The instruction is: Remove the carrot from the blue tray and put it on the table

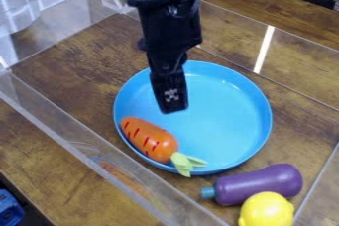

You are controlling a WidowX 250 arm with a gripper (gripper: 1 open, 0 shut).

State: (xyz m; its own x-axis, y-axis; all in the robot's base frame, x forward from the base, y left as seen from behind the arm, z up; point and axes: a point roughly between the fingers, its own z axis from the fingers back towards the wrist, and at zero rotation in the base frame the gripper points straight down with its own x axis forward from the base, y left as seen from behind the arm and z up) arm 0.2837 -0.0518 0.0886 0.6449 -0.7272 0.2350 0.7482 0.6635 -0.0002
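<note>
The carrot (149, 139), orange with a green leafy end, lies on its side in the near-left part of the blue tray (228, 111). The tray rests on the dark wood table (73, 66). My black gripper (171, 95) points down over the tray's middle, just above and behind the carrot and apart from it. From this side its fingers read as one dark block, so I cannot make out their spacing. Nothing hangs from it.
A purple eggplant (259, 183) and a yellow lemon (268, 211) lie on the table at the tray's near-right side. Clear plastic walls (59, 121) fence the tabletop along the near-left and the back.
</note>
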